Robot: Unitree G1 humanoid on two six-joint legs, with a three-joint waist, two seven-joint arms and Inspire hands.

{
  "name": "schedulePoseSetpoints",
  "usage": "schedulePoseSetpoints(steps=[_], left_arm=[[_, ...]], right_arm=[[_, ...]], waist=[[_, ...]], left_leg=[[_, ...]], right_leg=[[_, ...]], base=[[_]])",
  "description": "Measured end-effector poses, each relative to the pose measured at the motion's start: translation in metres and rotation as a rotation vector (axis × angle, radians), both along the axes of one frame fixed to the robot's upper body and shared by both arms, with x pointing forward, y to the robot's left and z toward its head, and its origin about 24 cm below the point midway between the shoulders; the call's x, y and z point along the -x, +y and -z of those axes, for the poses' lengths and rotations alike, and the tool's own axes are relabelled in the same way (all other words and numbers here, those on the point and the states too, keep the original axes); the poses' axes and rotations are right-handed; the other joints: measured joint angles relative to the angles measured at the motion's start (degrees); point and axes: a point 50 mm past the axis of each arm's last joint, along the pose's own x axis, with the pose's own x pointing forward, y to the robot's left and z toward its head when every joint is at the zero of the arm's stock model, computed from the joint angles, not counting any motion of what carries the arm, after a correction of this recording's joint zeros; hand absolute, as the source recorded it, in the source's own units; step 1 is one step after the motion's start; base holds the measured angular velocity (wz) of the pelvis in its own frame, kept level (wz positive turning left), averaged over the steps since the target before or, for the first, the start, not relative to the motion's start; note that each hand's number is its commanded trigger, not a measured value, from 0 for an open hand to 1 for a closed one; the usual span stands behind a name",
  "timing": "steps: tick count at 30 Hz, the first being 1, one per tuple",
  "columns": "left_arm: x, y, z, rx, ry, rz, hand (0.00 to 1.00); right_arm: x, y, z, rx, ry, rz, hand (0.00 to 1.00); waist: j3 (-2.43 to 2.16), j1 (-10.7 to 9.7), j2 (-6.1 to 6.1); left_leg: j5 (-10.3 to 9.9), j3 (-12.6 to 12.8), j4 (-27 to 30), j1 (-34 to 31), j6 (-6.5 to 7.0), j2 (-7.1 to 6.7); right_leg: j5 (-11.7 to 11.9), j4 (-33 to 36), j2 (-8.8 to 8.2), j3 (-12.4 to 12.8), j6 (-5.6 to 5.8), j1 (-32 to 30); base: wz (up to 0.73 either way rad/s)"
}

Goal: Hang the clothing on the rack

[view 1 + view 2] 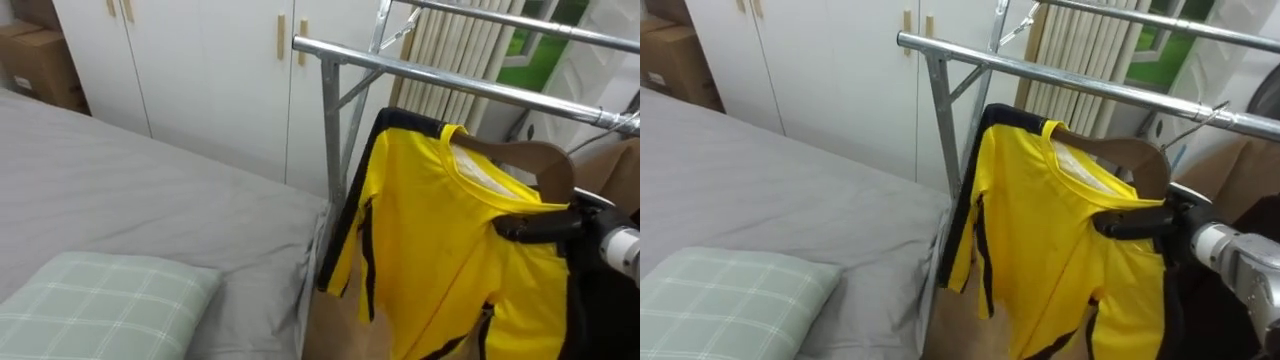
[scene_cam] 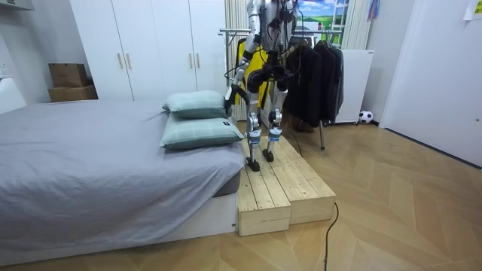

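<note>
- Right hand: enters from the lower right. Its dark fingers are clamped across the near shoulder of the yellow shirt, where the hanger's arm runs beneath the cloth.
- Left hand: hangs low at the robot's side in the room view, near the pillows. Its grip is open and empty.
- Wooden hanger: sits inside the shirt's collar, with a bare curve of wood showing above the neckline. Its wire hook rises to the rail; whether it is seated over the rail cannot be told.
- Yellow shirt, condition: hangs just below the rail beside the rack's upright post, with dark trim at shoulder and side, draping loosely.
- Handling, judged: light, soft, smooth knit, likely to slide off the hanger if tilted. The cloth gives no purchase of its own, so take hold on the rigid wood at the shoulder or neck. Keep the hanger level.
- Surroundings: grey bed and checked pillow to the left, white wardrobe behind. The robot stands on a wooden platform facing the rack, where dark garments hang.
</note>
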Motion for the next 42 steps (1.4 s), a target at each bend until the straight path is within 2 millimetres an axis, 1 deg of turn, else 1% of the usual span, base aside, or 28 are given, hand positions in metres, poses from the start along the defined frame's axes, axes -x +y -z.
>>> schedulePoseSetpoints(steps=[1, 5, 10, 14, 16, 18, 19, 21, 24, 29, 34, 36, 40, 42], left_arm=[[-0.001, 0.0, 0.0, -0.001, -0.002, 0.001, 0.0], [-0.007, 0.003, -0.002, -0.008, -0.02, 0.01, 0.0], [-0.013, 0.003, -0.003, -0.011, -0.041, 0.018, 0.0], [-0.025, 0.007, -0.007, -0.024, -0.079, 0.029, 0.0], [-0.027, 0.009, -0.009, -0.032, -0.088, 0.034, 0.0], [-0.029, 0.012, -0.011, -0.043, -0.097, 0.04, 0.0], [-0.03, 0.012, -0.012, -0.046, -0.101, 0.041, 0.0], [-0.035, 0.013, -0.014, -0.052, -0.124, 0.047, 0.0], [-0.042, 0.017, -0.019, -0.067, -0.152, 0.056, 0.0], [-0.045, 0.018, -0.022, -0.095, -0.175, 0.066, 0.0], [-0.048, 0.018, -0.023, -0.103, -0.19, 0.071, 0.0], [-0.05, 0.018, -0.024, -0.113, -0.201, 0.078, 0.0], [-0.049, 0.018, -0.023, -0.119, -0.205, 0.08, 0.0], [-0.049, 0.018, -0.024, -0.121, -0.208, 0.084, 0.0]], right_arm=[[0.0, 0.0, 0.0, -0.003, 0.006, -0.002, 1.0], [0.001, -0.001, 0.003, 0.0, 0.028, 0.005, 1.0], [0.003, -0.002, 0.005, 0.023, 0.052, -0.002, 1.0], [0.012, -0.017, 0.009, 0.04, 0.097, 0.048, 1.0], [0.014, -0.019, 0.01, 0.057, 0.113, 0.046, 1.0], [0.016, -0.019, 0.013, 0.068, 0.135, 0.04, 1.0], [0.017, -0.019, 0.014, 0.07, 0.141, 0.039, 1.0], [0.019, -0.02, 0.016, 0.071, 0.155, 0.048, 1.0], [0.019, -0.02, 0.017, 0.075, 0.154, 0.053, 1.0], [0.018, -0.017, 0.019, 0.084, 0.158, 0.058, 1.0], [0.018, -0.019, 0.019, 0.129, 0.16, 0.082, 1.0], [0.017, -0.024, 0.015, 0.203, 0.167, 0.088, 1.0], [0.009, -0.027, 0.002, 0.319, 0.156, 0.085, 1.0], [-0.003, -0.029, -0.018, 0.406, 0.114, 0.084, 1.0]], waist=[[-0.03, 0.1, -0.05], [0.16, 1.0, -0.43], [0.2, 1.4, -0.54], [0.32, 2.6, -0.78], [0.37, 2.8, -0.83], [0.65, 2.7, -0.87], [0.76, 2.7, -0.89], [1.1, 2.8, -1.04], [1.32, 3.0, -1.32], [1.59, 3.1, -1.51], [1.65, 3.3, -1.61], [1.58, 4.0, -2.27], [1.54, 4.2, -2.52], [1.48, 4.0, -2.56]], left_leg=[[0.0, 0.0, 0.0, -0.2, -0.03, 0.0], [0.2, -0.8, 0.1, -1.1, -0.24, 0.04], [0.3, -1.4, 0.2, -2.6, -0.28, -0.04], [0.4, -2.2, 0.4, -3.7, -0.26, -0.21], [0.4, -2.4, 0.5, -3.7, -0.26, -0.21], [0.4, -2.6, 0.6, -3.8, -0.26, -0.24], [0.4, -2.7, 0.6, -3.9, -0.26, -0.26], [0.4, -3.8, 0.6, -4.2, -0.26, -0.51], [0.4, -3.6, 0.9, -5.0, -0.28, -0.51], [0.4, -3.5, 1.3, -6.2, -0.35, -0.52], [0.4, -3.6, 1.8, -7.2, -0.35, -0.56], [0.4, -3.6, 1.8, -8.0, -0.36, -0.58], [0.4, -3.5, 2.1, -8.4, -0.38, -0.56], [0.4, -3.4, 2.2, -8.8, -0.38, -0.55]], right_leg=[[0.0, 0.0, 0.0, 0.0, -0.01, -0.2], [0.2, -0.7, 0.02, -0.6, -0.28, -0.5], [0.5, -0.9, -0.01, -1.0, -0.37, -1.6], [0.6, -0.9, -0.01, -1.2, -0.56, -2.7], [0.7, -0.9, 0.0, -1.2, -0.74, -3.0], [0.7, -0.9, 0.01, -1.3, -0.76, -3.1], [0.6, -0.9, 0.02, -1.3, -0.59, -3.2], [0.6, -1.0, 0.03, -1.3, -0.57, -3.4], [0.7, -0.9, 0.02, -1.3, -0.64, -4.2], [1.0, -0.9, 0.07, -1.2, -0.67, -5.0], [1.1, -0.9, 0.04, -1.1, -0.65, -5.6], [1.2, -0.8, 0.05, -1.1, -0.77, -6.6], [1.3, -0.8, 0.08, -1.0, -0.89, -7.0], [1.6, -0.8, 0.13, -0.9, -1.09, -7.5]], base=[[0.04], [0.09], [0.05], [0.0], [0.0], [0.0], [0.0], [0.0], [0.0], [0.0], [0.0], [-0.03], [0.0], [-0.04]])
